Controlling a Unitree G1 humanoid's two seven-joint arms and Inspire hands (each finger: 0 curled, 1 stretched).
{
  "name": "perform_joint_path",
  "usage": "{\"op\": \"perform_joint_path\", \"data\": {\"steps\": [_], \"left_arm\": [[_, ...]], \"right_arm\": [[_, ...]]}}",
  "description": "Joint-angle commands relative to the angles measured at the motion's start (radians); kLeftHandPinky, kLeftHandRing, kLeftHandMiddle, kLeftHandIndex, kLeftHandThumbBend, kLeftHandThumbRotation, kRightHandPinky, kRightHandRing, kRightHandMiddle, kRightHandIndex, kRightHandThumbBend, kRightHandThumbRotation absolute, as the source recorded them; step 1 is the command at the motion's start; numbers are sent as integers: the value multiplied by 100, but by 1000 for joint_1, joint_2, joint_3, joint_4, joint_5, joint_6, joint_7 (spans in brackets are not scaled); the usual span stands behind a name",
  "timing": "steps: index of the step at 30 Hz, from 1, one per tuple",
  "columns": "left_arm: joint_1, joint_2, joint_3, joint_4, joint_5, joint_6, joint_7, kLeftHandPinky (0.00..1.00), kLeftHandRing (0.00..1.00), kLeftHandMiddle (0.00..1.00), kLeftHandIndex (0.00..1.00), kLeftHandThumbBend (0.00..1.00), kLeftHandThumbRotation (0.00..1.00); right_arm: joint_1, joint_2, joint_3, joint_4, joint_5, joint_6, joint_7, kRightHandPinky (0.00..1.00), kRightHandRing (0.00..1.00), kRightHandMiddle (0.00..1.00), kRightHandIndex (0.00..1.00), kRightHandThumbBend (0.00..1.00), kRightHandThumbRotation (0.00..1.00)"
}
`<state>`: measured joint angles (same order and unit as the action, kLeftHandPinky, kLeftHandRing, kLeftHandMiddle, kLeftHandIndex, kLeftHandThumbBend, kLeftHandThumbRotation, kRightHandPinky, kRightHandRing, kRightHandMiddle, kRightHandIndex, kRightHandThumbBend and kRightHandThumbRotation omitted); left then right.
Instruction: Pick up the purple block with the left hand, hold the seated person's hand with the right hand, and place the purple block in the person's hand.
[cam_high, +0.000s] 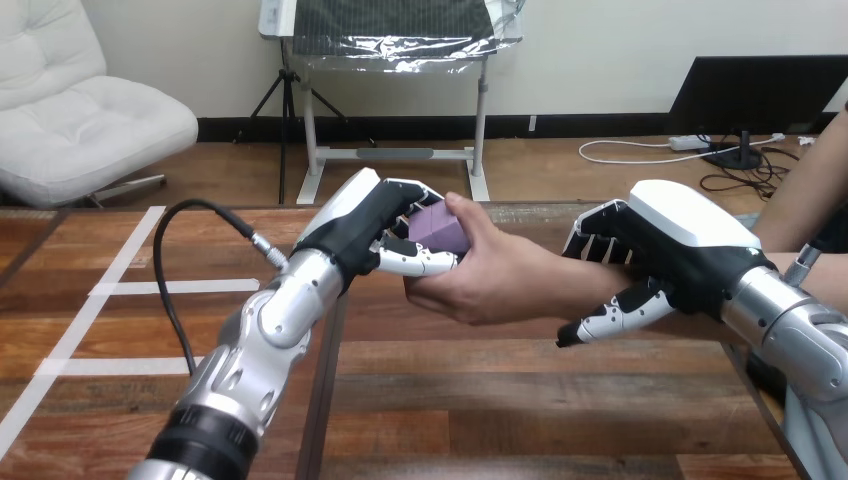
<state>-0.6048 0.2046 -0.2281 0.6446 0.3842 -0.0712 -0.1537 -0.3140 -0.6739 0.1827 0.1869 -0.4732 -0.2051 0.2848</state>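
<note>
Closest to the camera, the robot's silver left arm (260, 340) rises from the bottom edge and reaches up toward the person's hand (490, 280), which is held out above the middle of the wooden worktop (500, 400). The left hand (365, 225) meets that hand from its left side. Its fingers curl over the purple block (440, 230) and its thumb (420, 262) lies under it, so the block is pinched between them. The purple block sits at the upper left of the person's hand, resting against its fingers, and both the robot's hand and the person's hand touch it.

On the other side of the person's hand, the right hand (680, 250) comes in on the right arm (790, 320) and closes round the person's wrist (575, 280). Its fingers (600, 238) bend over the top of the wrist and its thumb (620, 312) lies along the underside. The person's forearm runs on from there toward the right edge.

White tape lines (120, 288) cross the worktop well to the left of the person's hand, beyond the left arm.
</note>
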Motion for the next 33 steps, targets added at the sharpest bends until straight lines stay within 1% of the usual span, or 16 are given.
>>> {"op": "perform_joint_path", "data": {"steps": [1,4,5,9,13,14,18,23,33], "left_arm": [[-9,24,5,-66,-2,-34,15,51,61,66,68,63,54],[-3,34,12,-60,-4,-51,24,51,61,66,67,64,61],[-2,37,14,-56,-5,-57,27,51,61,66,67,65,66],[2,50,19,-50,-4,-71,31,52,62,67,67,66,74],[11,66,22,-58,0,-73,28,54,64,69,68,66,81],[12,70,23,-59,0,-74,27,56,65,70,68,64,84],[20,82,28,-67,6,-73,27,58,68,72,70,61,88],[38,95,37,-88,8,-58,26,61,71,74,71,57,90],[71,120,47,-119,10,-63,35,63,70,73,70,54,92]], "right_arm": [[4,21,22,16,3,-41,3,34,43,50,54,87,31],[4,20,22,17,-1,-44,2,35,44,50,55,86,32],[3,19,22,17,-3,-43,3,35,44,51,55,85,32],[4,19,21,16,-8,-43,5,36,45,51,56,84,33],[7,20,19,13,-7,-41,8,36,45,52,56,83,33],[7,20,18,13,-6,-44,7,36,45,52,56,83,33],[10,21,15,14,-4,-47,6,36,45,52,56,83,33],[17,21,12,10,-5,-50,1,36,46,53,57,82,33],[26,21,2,13,9,-60,0,37,47,54,58,81,30]]}}
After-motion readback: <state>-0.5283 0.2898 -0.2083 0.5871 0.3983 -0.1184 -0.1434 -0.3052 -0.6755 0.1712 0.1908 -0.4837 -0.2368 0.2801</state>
